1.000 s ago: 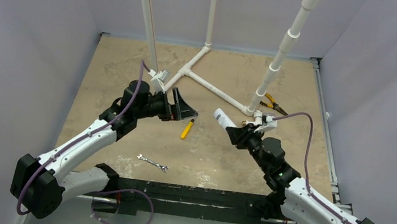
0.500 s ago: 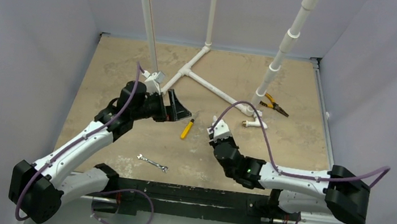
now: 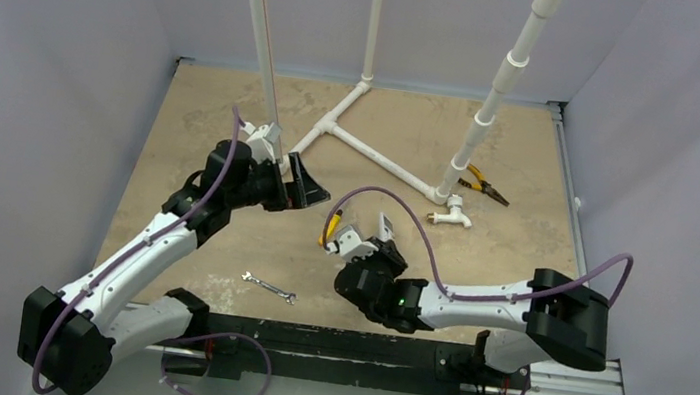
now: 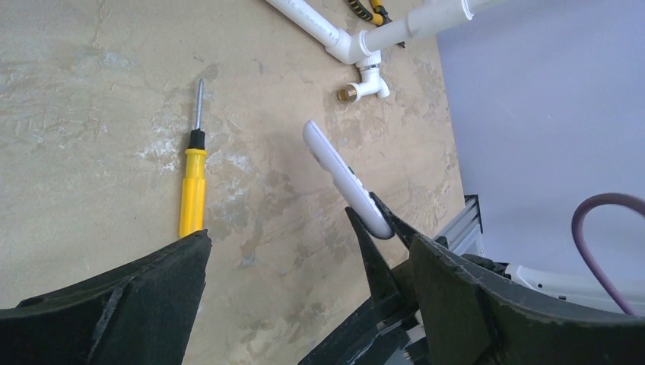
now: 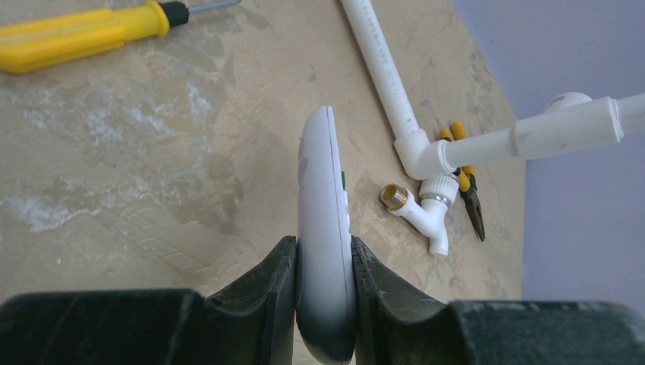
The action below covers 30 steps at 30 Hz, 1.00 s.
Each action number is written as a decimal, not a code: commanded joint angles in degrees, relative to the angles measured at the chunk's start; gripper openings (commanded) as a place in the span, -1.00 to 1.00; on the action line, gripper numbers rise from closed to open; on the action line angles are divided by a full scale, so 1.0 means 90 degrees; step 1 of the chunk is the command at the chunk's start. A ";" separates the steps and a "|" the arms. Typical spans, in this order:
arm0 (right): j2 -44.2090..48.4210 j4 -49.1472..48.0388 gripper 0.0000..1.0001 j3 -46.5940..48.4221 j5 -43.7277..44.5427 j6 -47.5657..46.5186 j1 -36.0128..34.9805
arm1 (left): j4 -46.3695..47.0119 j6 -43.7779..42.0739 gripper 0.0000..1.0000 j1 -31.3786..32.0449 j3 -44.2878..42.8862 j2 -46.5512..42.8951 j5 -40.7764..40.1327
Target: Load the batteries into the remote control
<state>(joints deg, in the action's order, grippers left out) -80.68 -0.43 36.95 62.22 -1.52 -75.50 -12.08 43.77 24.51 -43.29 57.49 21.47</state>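
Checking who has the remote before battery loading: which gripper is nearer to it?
Right. The right gripper is clamped on the end of the remote control; the left gripper stands open to its left, apart from it.

Tan table: screwdriver, wrench, pliers, pipe frame.

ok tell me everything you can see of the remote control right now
The remote control is a slim white oblong with rounded ends, smooth plastic by the look. Small buttons, one green, run along one face. The right hand pinches it across its thickness near one end, pressing both broad faces; the rest juts out free. It seems lifted off the tan table, its shadow below. Nothing else touches it. No battery compartment shows.
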 commanded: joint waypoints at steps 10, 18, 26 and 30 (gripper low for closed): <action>-0.1827 0.3295 -0.97 0.1869 0.0940 0.3255 -0.0635 | -0.0094 -0.0156 1.00 -0.0333 -0.0034 -0.0362 0.0113; -0.3131 0.5443 -0.56 0.2630 0.1306 0.5587 -0.0813 | -0.0138 -0.0130 0.99 -0.0380 -0.0052 -0.0310 0.0212; -0.4194 0.7306 -0.06 0.3240 0.1539 0.7576 -0.0998 | -0.0071 -0.0055 0.98 -0.0390 -0.0064 -0.0246 0.0369; -0.4120 0.6922 0.04 0.3053 0.1406 0.7427 -0.1034 | -0.0046 -0.0010 0.98 -0.0385 -0.0041 -0.0255 0.0378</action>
<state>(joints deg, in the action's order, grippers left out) -119.55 59.70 64.27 73.17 59.61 -84.29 -13.61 43.81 21.39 -43.29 55.40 23.75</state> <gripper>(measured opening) 0.505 0.994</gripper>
